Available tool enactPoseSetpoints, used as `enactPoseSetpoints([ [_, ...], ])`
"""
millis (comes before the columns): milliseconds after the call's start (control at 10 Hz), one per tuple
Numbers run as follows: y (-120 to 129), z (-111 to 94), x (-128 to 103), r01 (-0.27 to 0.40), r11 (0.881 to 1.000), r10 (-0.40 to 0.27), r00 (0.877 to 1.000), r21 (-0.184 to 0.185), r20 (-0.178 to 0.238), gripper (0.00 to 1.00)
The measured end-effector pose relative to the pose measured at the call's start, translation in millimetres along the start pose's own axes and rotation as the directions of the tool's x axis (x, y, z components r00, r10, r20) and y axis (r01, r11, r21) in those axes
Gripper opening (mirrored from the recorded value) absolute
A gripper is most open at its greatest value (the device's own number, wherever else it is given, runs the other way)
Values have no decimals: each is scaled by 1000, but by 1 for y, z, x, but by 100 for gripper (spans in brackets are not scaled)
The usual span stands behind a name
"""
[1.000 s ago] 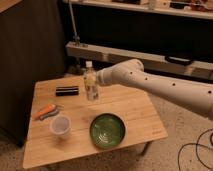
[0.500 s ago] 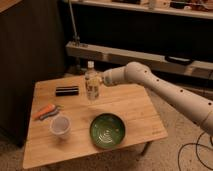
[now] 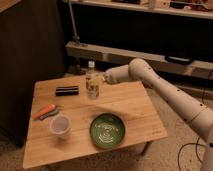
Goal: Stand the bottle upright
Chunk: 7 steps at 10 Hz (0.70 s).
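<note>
The bottle (image 3: 91, 80) is a small slim whitish bottle with a pale cap. It is held upright above the wooden table (image 3: 125, 107), near the far edge at the middle. My gripper (image 3: 103, 79) is at the end of the white arm, right beside the bottle on its right, at label height. It holds the bottle.
A green bowl (image 3: 107, 130) sits near the table's front. A translucent cup (image 3: 60, 125) stands front left. An orange-handled tool (image 3: 45, 110) lies at the left, and a small black box (image 3: 67, 90) lies left of the bottle. Dark shelving stands behind the table.
The bottle has stayed upright but moved a little with the gripper. My arm has turned a little, and the gripper still sits at the bottle's right side.
</note>
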Motion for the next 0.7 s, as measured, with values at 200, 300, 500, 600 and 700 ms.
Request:
enactPoseSetpoints([
  [200,0,5,-4,53,998,-52,999,-41,14,0],
  [300,4,10,-7,80,995,-79,997,-60,15,0],
  [500,8,13,-7,100,992,-99,995,-77,19,0],
  [600,8,12,-7,100,992,-98,995,-77,19,0],
  [700,8,13,-7,100,992,-99,995,-78,18,0],
])
